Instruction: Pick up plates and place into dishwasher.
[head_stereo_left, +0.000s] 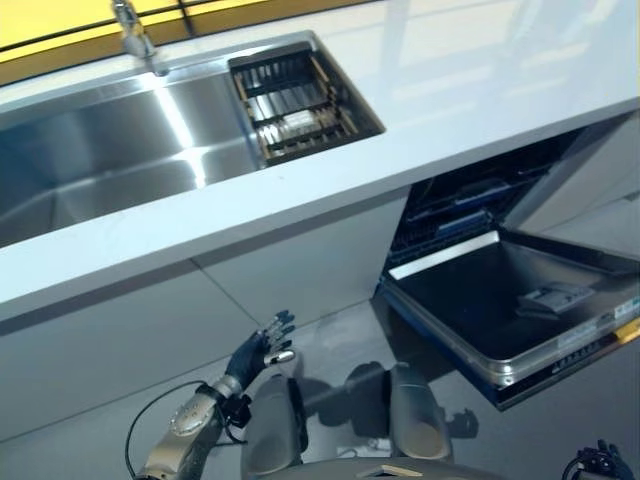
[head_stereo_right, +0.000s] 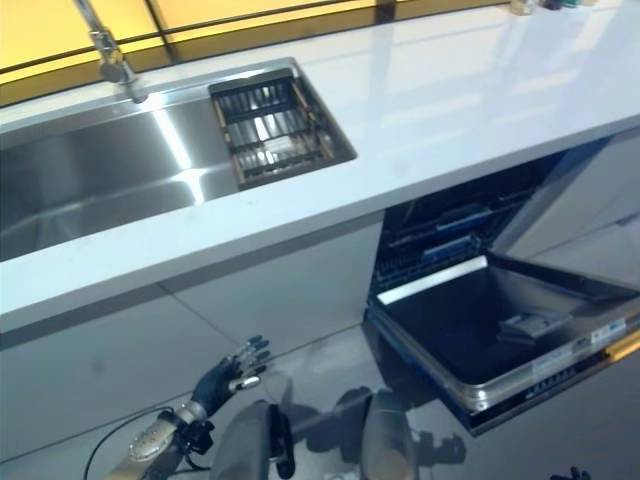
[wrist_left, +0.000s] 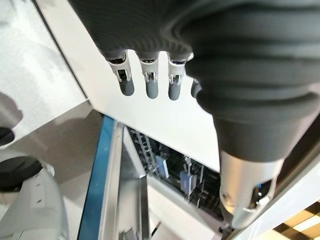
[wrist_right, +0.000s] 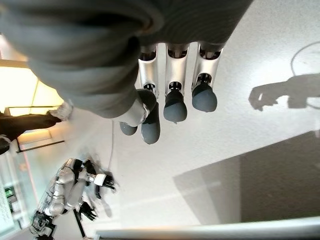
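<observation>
The left hand (head_stereo_left: 262, 350) is hanging low at about 7 o'clock in the head views, below the counter (head_stereo_left: 450, 110), with its fingers straight and relaxed and nothing in its grasp. The right hand (wrist_right: 170, 95) is showing loosely curled fingers over bare floor (wrist_right: 240, 65) in its own wrist view, and it is holding nothing either. No plates appear to be standing in the dish rack (head_stereo_left: 300, 100) set in the sink (head_stereo_left: 110, 150) at about 12 o'clock, though it is too small to be sure of. The dishwasher (head_stereo_left: 510, 300) is sitting at 3 o'clock with its door (head_stereo_left: 520, 310) dropped fully open.

The likely trouble is that open door: it is jutting out low beside the robot, so a step or arm swing towards the sink could knock it. A smooth plate could also slip from an uncertain grip.

No writing is legible anywhere.
</observation>
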